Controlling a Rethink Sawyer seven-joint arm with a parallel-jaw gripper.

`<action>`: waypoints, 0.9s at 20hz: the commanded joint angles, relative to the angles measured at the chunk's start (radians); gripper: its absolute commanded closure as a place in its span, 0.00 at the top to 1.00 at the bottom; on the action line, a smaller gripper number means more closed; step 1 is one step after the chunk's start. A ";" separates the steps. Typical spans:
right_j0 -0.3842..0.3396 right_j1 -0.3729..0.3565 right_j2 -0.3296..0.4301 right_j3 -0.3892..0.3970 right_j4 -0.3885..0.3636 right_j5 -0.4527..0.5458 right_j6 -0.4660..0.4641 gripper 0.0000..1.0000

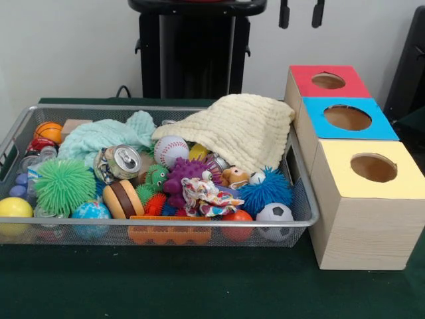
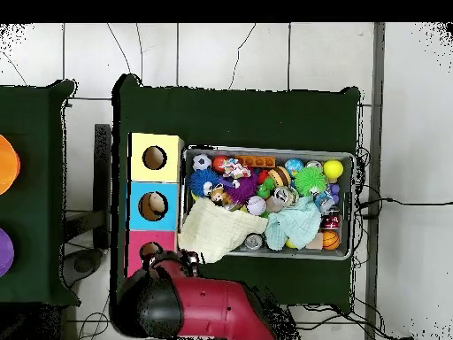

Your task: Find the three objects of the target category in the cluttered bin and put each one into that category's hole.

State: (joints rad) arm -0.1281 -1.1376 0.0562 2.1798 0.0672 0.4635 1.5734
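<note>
While the gripper [image 1: 301, 13] hangs at the top edge of the front view, only its two dark fingertips show, set apart with nothing between them and touching nothing. Below, the bin [image 1: 302, 199] sits on the green table [image 1: 199, 286], crammed with toys. At its left end a clear bottle [image 1: 38, 159] lies among balls, largely hidden. A cream cloth [image 1: 232, 129] drapes over the bin's right rim. Just beside the bin stand three wooden boxes with holes, topped red [image 1: 329, 81], blue [image 1: 348, 117] and yellow [image 1: 372, 169].
</note>
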 commanded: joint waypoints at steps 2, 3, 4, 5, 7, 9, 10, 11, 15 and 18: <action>-0.220 0.057 0.240 0.055 0.052 -0.130 -0.045 1.00; -0.237 0.060 0.250 0.043 0.042 -0.119 -0.050 1.00; -0.255 0.064 0.260 0.031 0.032 -0.108 -0.056 1.00; -0.277 0.071 0.268 0.013 0.013 -0.100 -0.065 1.00; -0.318 0.101 0.294 -0.014 -0.012 -0.101 -0.076 1.00; -0.379 0.147 0.343 -0.042 -0.030 -0.103 -0.106 1.00; -0.391 0.157 0.355 -0.049 -0.037 -0.102 -0.108 1.00; -0.408 0.175 0.369 -0.068 -0.046 -0.093 -0.118 1.00; -0.453 0.218 0.409 -0.088 -0.085 -0.108 -0.111 1.00; -0.478 0.238 0.429 -0.096 -0.113 -0.114 -0.096 1.00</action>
State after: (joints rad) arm -0.5523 -0.9940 0.3392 2.1570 0.0368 0.3764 1.5734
